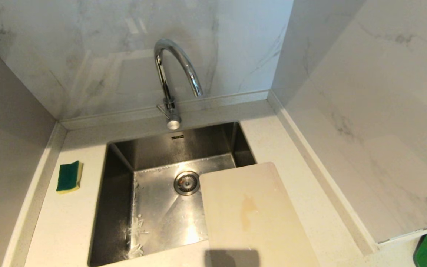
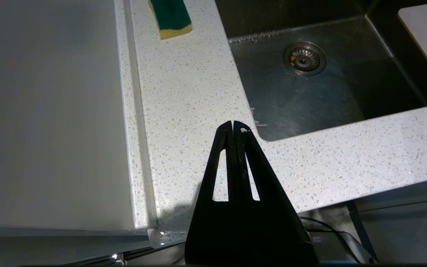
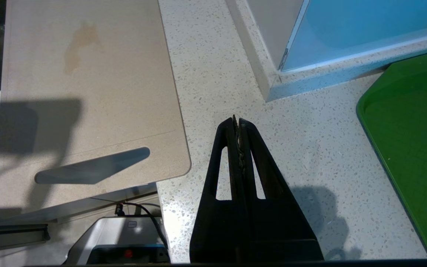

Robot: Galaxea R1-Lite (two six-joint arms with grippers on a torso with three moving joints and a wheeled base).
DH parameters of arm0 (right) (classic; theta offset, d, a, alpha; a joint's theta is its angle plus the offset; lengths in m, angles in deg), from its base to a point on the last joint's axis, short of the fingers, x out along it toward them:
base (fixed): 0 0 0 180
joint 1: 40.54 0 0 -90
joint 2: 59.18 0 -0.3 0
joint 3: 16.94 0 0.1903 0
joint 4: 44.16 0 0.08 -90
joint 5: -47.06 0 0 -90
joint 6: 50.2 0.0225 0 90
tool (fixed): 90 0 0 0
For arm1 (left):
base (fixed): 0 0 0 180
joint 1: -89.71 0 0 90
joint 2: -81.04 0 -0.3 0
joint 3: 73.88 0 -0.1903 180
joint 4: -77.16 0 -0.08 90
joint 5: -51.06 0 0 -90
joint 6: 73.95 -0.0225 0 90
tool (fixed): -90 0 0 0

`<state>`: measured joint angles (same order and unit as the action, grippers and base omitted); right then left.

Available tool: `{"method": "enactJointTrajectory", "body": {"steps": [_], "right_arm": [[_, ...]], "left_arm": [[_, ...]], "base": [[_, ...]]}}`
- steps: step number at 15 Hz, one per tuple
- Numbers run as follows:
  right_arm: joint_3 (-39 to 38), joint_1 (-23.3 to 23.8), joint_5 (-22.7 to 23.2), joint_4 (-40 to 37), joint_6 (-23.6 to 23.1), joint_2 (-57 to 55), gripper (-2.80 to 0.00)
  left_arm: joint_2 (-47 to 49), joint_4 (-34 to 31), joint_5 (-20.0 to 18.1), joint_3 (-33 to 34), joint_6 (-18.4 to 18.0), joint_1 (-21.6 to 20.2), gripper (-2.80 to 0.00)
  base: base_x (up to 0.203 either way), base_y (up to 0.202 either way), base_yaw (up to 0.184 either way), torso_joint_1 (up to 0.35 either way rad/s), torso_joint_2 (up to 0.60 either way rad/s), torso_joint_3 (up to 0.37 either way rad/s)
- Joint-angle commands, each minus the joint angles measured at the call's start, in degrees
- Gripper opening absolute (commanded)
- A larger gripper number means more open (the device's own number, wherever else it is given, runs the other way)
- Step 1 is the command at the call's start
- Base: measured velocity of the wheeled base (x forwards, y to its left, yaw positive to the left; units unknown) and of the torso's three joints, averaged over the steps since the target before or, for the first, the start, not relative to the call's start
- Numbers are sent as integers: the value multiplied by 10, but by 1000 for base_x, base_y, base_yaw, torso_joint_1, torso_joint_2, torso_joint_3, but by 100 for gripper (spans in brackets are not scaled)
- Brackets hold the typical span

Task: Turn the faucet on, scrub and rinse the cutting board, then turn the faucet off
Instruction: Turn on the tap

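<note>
The chrome gooseneck faucet (image 1: 172, 79) stands behind the steel sink (image 1: 154, 207), its stubby lever (image 1: 173, 122) pointing forward; no water runs. The cream cutting board (image 1: 250, 215) with a faint orange stain lies over the sink's right front corner and the counter; its slot handle (image 3: 91, 168) overhangs the counter's front edge. My left gripper (image 2: 233, 122) is shut and empty above the counter in front of the sink's left corner. My right gripper (image 3: 238, 119) is shut and empty over the counter just right of the cutting board (image 3: 87, 92). Neither arm shows in the head view.
A green-and-yellow sponge (image 1: 69, 177) lies on the counter left of the sink, also the sponge (image 2: 171, 16) ahead of my left gripper. A green tray (image 3: 413, 148) lies at the far right. Marble walls close in the back and right; a grey panel (image 2: 46, 111) stands left.
</note>
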<state>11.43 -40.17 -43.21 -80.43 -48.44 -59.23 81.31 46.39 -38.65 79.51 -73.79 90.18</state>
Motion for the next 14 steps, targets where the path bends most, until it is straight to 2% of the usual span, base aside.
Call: {"method": "enactJointTrajectory", "body": {"steps": [1, 14], "right_arm": [[0, 0, 0, 0, 0, 0, -280], [0, 1, 0, 0, -2, 0, -280]], "left_arm": [[1, -1, 1, 0, 0, 0, -280], [1, 0, 0, 0, -1, 0, -280]], "base": [[0, 0, 0, 0, 0, 0], [0, 0, 0, 0, 0, 0]]}}
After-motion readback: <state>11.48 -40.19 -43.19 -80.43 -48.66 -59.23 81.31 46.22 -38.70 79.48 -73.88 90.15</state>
